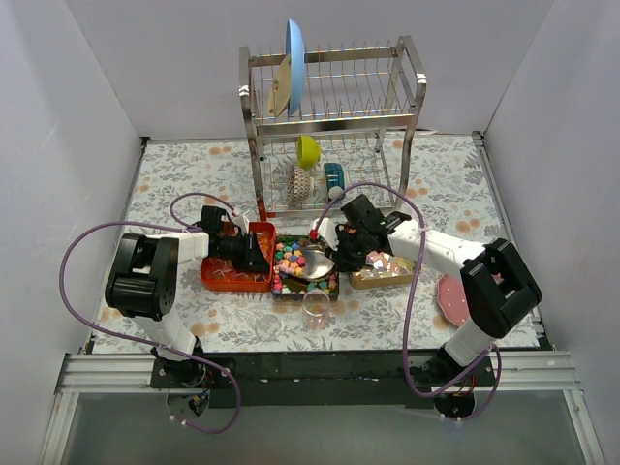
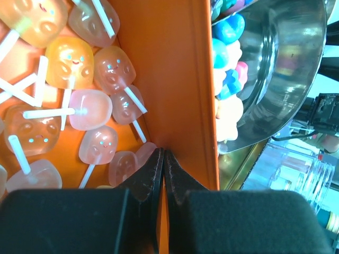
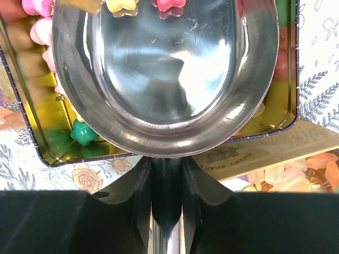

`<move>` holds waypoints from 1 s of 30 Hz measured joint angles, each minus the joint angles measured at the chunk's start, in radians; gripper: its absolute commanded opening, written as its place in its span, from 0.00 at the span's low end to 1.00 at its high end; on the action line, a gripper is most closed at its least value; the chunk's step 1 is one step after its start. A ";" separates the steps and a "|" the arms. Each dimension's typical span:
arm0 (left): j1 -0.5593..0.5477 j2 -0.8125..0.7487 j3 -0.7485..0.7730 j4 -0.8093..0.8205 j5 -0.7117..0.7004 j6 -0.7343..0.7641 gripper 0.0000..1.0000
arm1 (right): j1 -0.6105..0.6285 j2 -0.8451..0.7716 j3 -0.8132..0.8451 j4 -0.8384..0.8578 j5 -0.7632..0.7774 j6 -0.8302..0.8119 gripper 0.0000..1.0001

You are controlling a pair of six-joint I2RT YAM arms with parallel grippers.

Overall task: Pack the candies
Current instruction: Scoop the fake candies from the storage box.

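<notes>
Left end effector (image 2: pixel 163 159) shut inside orange tin (image 2: pixel 180 79), beside its wall — wrist view only; right (image 3: pixel 166 165) grips scoop (image 3: pixel 164 74).

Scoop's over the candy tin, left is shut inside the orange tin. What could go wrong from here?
The scoop looks wider than the clear glass, so poured candies may spill. The left gripper is shut inside the orange tin by its wall; any push could knock it against the candy tin.

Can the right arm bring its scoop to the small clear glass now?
Probably yes. The right gripper holds the scoop over the candy tin; the glass stands uncovered at its near side.
</notes>
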 measured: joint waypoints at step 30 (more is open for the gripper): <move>0.031 0.031 0.164 -0.258 0.056 0.164 0.02 | -0.066 -0.198 -0.232 0.242 -0.170 0.077 0.01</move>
